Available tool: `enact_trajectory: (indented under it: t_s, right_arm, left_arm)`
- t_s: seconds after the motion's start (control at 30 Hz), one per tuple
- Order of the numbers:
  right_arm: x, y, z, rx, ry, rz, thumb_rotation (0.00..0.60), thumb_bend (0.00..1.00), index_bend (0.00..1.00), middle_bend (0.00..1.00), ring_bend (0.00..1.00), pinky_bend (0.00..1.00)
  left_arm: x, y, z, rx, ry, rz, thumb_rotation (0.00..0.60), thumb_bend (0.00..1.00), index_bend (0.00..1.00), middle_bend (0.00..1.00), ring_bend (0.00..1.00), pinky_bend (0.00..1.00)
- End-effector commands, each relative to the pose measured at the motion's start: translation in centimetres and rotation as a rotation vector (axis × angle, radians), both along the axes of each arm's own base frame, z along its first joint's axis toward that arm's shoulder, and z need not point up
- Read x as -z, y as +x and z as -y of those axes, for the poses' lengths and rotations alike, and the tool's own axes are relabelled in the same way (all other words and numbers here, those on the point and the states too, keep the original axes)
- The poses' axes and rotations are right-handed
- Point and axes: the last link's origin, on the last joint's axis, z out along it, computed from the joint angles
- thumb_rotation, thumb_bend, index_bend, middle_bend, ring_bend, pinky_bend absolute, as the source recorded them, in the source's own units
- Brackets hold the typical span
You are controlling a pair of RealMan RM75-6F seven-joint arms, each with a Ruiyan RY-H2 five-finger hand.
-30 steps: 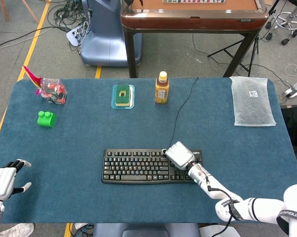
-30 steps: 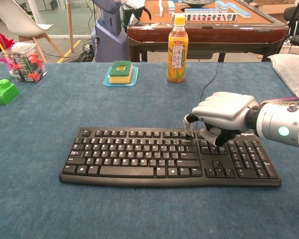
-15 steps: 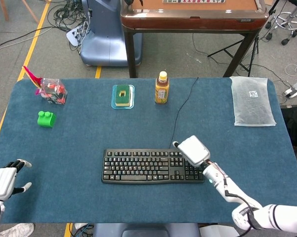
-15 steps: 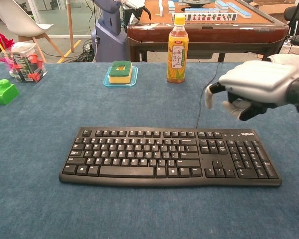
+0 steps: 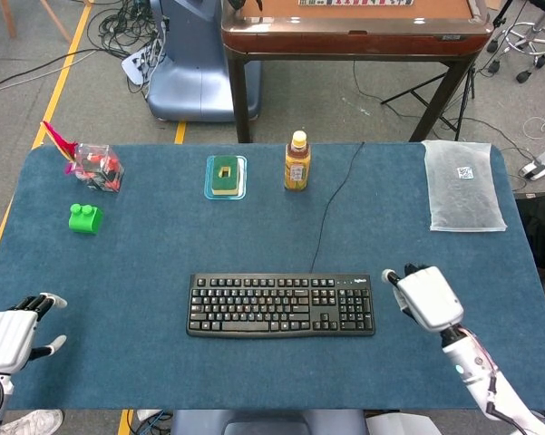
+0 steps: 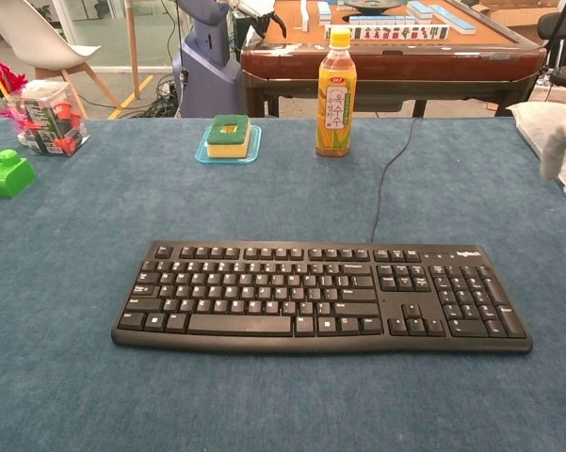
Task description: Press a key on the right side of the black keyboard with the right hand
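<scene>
The black keyboard (image 5: pixel 282 305) lies flat at the table's front centre, also filling the chest view as the keyboard (image 6: pixel 322 297), its cable running back toward the bottle. My right hand (image 5: pixel 424 297) hovers just past the keyboard's right end, off the keys, back of the hand up, fingers bent downward, holding nothing. In the chest view only one of its fingers (image 6: pixel 554 153) shows at the right edge, well above the table. My left hand (image 5: pixel 11 336) hovers at the front left corner with its fingers apart and empty.
An orange drink bottle (image 5: pixel 296 161) and a green sponge in a dish (image 5: pixel 226 176) stand behind the keyboard. A green block (image 5: pixel 84 218) and a clear box of small items (image 5: pixel 98 166) sit far left. A clear plastic bag (image 5: pixel 462 185) lies at the back right.
My right hand lifted off the keyboard's right part and swung right, ending beside the keyboard's right end. The left hand barely shifted.
</scene>
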Motion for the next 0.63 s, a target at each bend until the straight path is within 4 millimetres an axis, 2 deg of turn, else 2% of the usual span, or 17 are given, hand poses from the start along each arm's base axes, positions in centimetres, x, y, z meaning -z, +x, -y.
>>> enact_trajectory:
  t_s: [0.03, 0.17, 0.3, 0.63]
  right_arm:
    - [-1.8, -2.6, -3.3, 0.035, -0.05, 0.059, 0.6, 0.73, 0.44, 0.55, 0.47, 0.63]
    - [-3.0, -4.4, -5.7, 0.069, -0.097, 0.091, 0.6, 0.73, 0.44, 0.55, 0.47, 0.63]
    - [-3.8, -5.4, -7.1, 0.09, -0.124, 0.116, 0.6, 0.72, 0.44, 0.55, 0.47, 0.63]
    - [-5.1, -6.2, -6.5, 0.12, -0.136, 0.146, 0.6, 0.72, 0.45, 0.55, 0.47, 0.63]
  left_arm:
    - [0.0, 0.3, 0.3, 0.01, -0.001, -0.004, 0.6, 0.12, 0.4, 0.37, 0.35, 0.55]
    - [0.0, 0.5, 0.5, 0.014, -0.003, -0.01, 0.6, 0.12, 0.4, 0.37, 0.35, 0.55]
    - [0.0, 0.6, 0.5, 0.014, -0.004, -0.013, 0.6, 0.12, 0.4, 0.36, 0.35, 0.55]
    - [0.3, 0.6, 0.2, 0.015, -0.013, -0.003, 0.6, 0.12, 0.41, 0.36, 0.35, 0.55]
